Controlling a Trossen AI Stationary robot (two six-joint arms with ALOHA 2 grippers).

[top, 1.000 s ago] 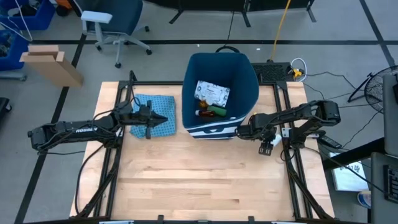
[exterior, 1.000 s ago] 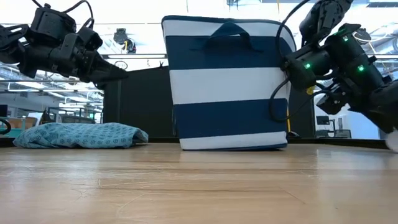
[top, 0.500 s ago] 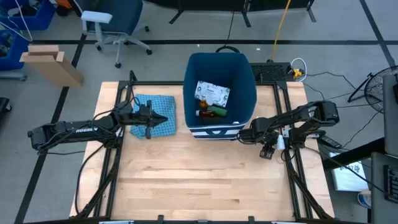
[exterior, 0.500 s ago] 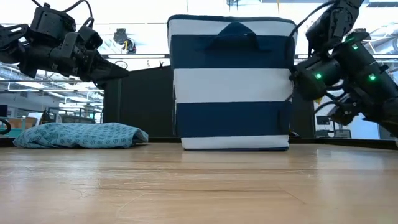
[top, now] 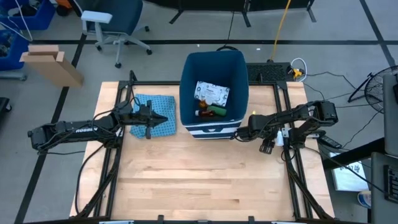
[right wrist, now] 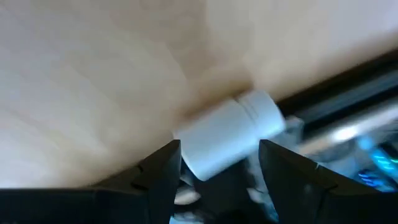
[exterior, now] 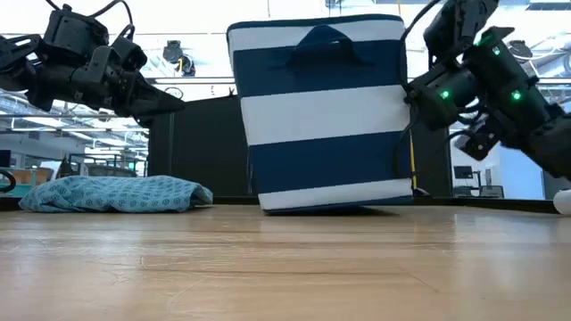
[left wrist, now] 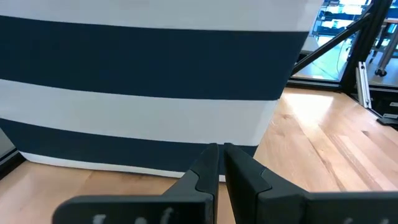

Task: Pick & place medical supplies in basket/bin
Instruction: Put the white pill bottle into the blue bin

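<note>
Looking at the right gripper [top: 240, 134] first: it sat pressed against the right side of the dark-blue bin [top: 189, 74], near the striped short end. In the right wrist view its fingers [right wrist: 163, 163] were spread wide with nothing clamped; a white cylindrical bottle [right wrist: 229, 131] lay on the wood table [top: 199, 180] between and beyond them, by the dark rail. Contact with that bottle could not be told.

Bin was tilted in the low view [exterior: 321, 111]: its lower right edge was lifted off the table and the top leaned toward the left arm's side.

Inside the bin, seen from above: flat white packet with green print [top: 213, 93] toward the far end, dark bottle with orange label [top: 201, 104], green cylinder [top: 217, 110] and slim red tube [top: 206, 114] nearer the striped end, all touching or nearly so.

Left gripper [top: 163, 119] hovered over the light blue cloth [top: 155, 102], just left of the bin and apart from it, fingers [left wrist: 205, 171] pinched to a hairline gap, empty.
</note>
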